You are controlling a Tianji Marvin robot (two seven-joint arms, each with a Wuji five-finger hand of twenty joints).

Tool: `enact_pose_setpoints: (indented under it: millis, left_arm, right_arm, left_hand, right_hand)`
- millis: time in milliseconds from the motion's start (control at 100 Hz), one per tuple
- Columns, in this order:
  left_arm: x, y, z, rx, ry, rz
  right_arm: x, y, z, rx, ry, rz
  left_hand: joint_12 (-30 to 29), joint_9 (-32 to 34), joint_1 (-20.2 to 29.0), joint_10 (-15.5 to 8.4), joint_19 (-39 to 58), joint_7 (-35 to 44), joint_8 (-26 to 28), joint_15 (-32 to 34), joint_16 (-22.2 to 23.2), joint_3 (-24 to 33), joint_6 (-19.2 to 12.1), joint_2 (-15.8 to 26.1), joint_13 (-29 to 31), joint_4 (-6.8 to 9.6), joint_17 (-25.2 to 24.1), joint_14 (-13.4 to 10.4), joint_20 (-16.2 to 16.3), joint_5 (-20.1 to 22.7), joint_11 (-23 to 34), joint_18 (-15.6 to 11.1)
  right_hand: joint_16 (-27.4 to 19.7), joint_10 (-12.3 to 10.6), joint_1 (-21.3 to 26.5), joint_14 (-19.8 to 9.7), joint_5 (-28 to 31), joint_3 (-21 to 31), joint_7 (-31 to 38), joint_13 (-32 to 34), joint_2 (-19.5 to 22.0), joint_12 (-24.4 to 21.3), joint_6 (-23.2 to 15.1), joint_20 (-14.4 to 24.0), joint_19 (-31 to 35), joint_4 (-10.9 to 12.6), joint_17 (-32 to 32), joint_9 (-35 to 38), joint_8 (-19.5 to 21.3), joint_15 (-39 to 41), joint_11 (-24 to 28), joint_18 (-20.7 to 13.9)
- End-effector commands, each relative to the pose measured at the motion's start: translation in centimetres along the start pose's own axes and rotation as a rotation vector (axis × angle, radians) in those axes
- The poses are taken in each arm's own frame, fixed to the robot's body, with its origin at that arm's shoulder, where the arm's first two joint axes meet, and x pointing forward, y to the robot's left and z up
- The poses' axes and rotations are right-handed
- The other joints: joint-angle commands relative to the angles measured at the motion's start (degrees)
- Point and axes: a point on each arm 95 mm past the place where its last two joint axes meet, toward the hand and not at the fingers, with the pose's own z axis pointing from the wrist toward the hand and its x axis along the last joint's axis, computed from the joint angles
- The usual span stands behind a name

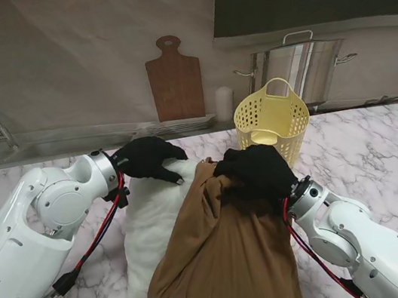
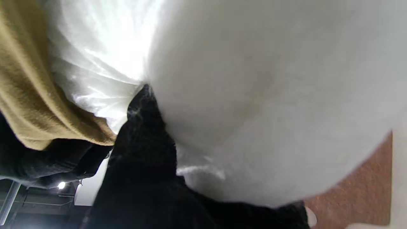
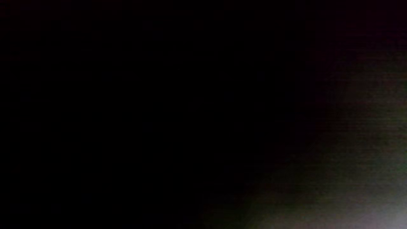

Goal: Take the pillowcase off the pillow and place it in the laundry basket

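marble table [image 1: 381,141] takes up most of my view from the stand. on it lies the white pillow [image 1: 154,221], about half out of the brown pillowcase [image 1: 228,255], which covers its right side and the end nearer to me. the pillow's far left corner is bare. my left hand [image 1: 147,160], in a black glove, is pressed down on that bare corner with its fingers curled onto the stuffing, and it's still closing on the pillow; the left wrist cam shows a dark finger [image 2: 144,127] dug into the white fabric with the pillowcase [image 2: 35,95] bunched beside it. my right hand [image 1: 260,169] is closed on the pillowcase's far edge, cloth gathered under it. right wrist cam is nearly black. the yellow laundry basket [image 1: 273,123] stands upright just beyond my right hand.
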Motion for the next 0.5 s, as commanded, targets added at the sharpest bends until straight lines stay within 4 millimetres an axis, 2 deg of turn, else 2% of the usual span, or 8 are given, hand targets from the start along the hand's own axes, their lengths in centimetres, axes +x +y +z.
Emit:
enact_pose_setpoints:
  millis: [0, 70, 120, 180, 240, 290, 390, 490]
  left_arm:
    - [0.9, 0.8, 0.4, -0.005, 0.023, 0.027]
    - [0.9, 0.6, 0.2, 0.044, 0.022, 0.063]
    - [0.9, 0.3, 0.0, 0.083, 0.02, 0.084]
    - [0.8, -0.1, -0.3, 0.13, 0.017, 0.114]
    - [0.9, -0.6, -0.7, 0.168, 0.015, 0.143]
    - [0.9, -1.0, -1.1, 0.184, 0.01, 0.17]
    - [1.0, -1.7, -1.6, 0.22, 0.008, 0.206]
    - [1.1, -2.1, -1.9, 0.239, 0.009, 0.231]
  right_arm:
    - [-0.2, 0.5, 0.3, -0.03, -0.022, -0.018]
    - [-0.3, 0.5, 0.0, -0.022, -0.052, -0.034]
    - [-0.5, 0.6, -0.3, -0.013, -0.077, -0.043]
    - [-0.6, 0.8, -0.7, -0.003, -0.104, -0.05]
    - [-0.7, 1.0, -1.1, 0.01, -0.131, -0.058]
    - [-0.7, 1.2, -1.4, 0.02, -0.149, -0.074]
    - [-0.7, 1.6, -2.3, 0.075, -0.189, -0.085]
    - [-0.8, 2.0, -3.0, 0.114, -0.215, -0.096]
  left_hand:
    - [5.2, 3.2, 8.4, -2.1, 78.1, 7.8, 3.7, 3.6, 1.9, 4.4, -6.7, 2.6, 2.3, 3.26, -0.1, -8.5, 1.3, 1.8, 5.6, -4.1]
    - [7.0, 2.3, 8.6, -2.1, 77.6, 9.7, 4.1, 3.8, 2.6, 4.8, -7.4, 3.3, 1.3, 3.24, -1.2, -8.3, 1.8, 0.7, 6.8, -4.0]
    - [8.0, 1.6, 8.8, -1.8, 77.3, 10.9, 4.2, 4.1, 3.0, 5.0, -7.8, 3.7, 0.9, 3.2, -1.5, -8.1, 2.3, -0.2, 7.4, -4.1]
    - [8.8, 0.8, 8.9, -1.8, 77.0, 11.9, 4.5, 4.2, 3.3, 5.1, -8.3, 4.3, 0.5, 3.1, -1.9, -8.0, 2.6, -1.0, 8.0, -4.3]
    - [9.4, 0.2, 9.0, -2.0, 76.6, 12.7, 4.7, 4.3, 3.5, 5.2, -8.8, 4.9, 0.0, 3.1, -2.4, -7.9, 2.8, -1.7, 8.4, -4.3]
    - [9.9, -0.3, 9.1, -2.3, 76.3, 13.4, 4.8, 4.3, 3.7, 5.2, -9.1, 5.2, -0.4, 3.08, -2.7, -7.9, 3.0, -2.4, 8.6, -4.3]
    - [10.4, -0.8, 9.2, -2.2, 75.9, 14.3, 4.6, 4.3, 3.9, 5.2, -9.3, 5.6, -0.8, 3.11, -3.0, -7.8, 3.3, -3.0, 8.9, -4.3]
    - [10.8, -1.2, 9.2, -2.4, 75.5, 15.1, 4.7, 4.3, 4.0, 5.3, -9.6, 5.9, -1.0, 3.13, -3.3, -7.7, 3.4, -3.6, 9.1, -4.4]
  right_hand:
    - [2.2, -3.2, 13.9, -8.9, -0.8, 12.7, 6.5, 4.7, 8.0, -1.2, -7.7, -1.4, -1.7, 9.2, -0.7, -0.5, -4.8, 1.4, 3.0, -1.0]
    - [1.0, -3.1, 10.6, -6.3, -11.2, 5.6, 5.5, 4.6, 9.3, -3.6, -3.3, -1.4, -2.8, 12.8, -2.8, -0.7, -16.7, -1.6, 1.5, 0.0]
    - [-0.4, -3.2, 3.5, -3.8, -15.9, 0.4, 3.0, 4.5, 9.5, -5.2, -0.6, -1.7, -4.2, 14.3, -4.9, -1.8, -21.5, -5.3, 0.8, 1.3]
    - [-0.8, -3.7, -0.4, -2.2, -15.5, -4.7, 0.1, 4.4, 10.5, -6.8, 0.4, -1.7, -4.5, 15.1, -6.5, -2.1, -21.7, -7.6, 1.7, 2.3]
    - [-0.5, -4.3, -6.6, -0.5, -13.7, -8.0, -9.0, 2.5, 11.8, -8.7, 1.2, -0.7, -4.5, 18.0, -9.3, -2.9, -15.6, -9.6, 1.3, 3.6]
    - [-1.0, -4.7, -10.0, 0.7, -14.0, -10.4, -11.2, 0.6, 11.6, -9.3, 1.4, -0.4, -4.7, 18.2, -11.2, -3.5, -14.4, -11.5, -0.1, 4.6]
    - [-3.5, -3.5, -19.9, 5.0, -19.4, -13.6, -20.5, -8.0, 9.4, -14.0, 5.0, -0.1, -9.0, 17.4, -17.9, -9.6, -16.3, -23.9, -8.9, 8.6]
    - [-4.2, -1.5, -26.5, 6.7, -25.7, -11.5, -29.7, -13.9, 7.7, -21.4, 8.9, 1.3, -12.5, 16.6, -22.0, -16.4, -19.6, -34.2, -17.3, 9.4]
